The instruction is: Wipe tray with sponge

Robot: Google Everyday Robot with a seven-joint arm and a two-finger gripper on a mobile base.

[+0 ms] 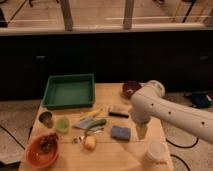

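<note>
**Tray (70, 91) and sponge (120, 132) lie apart, gripper (141, 131) empty beside the sponge**

On the single camera view, I see the tray as a large square of green plastic. It has raised sides, a flared rim and a flat, smooth floor. It sits well away from the gripper, up and to picture-left of it, at the far corner of the pale wooden table (112, 157).

The sponge is a small, flat, blue-grey rectangle with a matte surface. It lies on the wood just to picture-left of the gripper's tip. The two do not touch.

My gripper points down at the end of the rounded white arm (170, 112), jaws spread wide with nothing between them.

Just beyond the gripper and to picture-left lies a dark rectangular block (119, 111) with a tan top. Farther back stands a round dark-red bowl (131, 89). Nearer the camera than the gripper is a white cup (156, 151). Well off to picture-left, a shallow orange bowl (41, 150) rests at the table's near corner.
</note>
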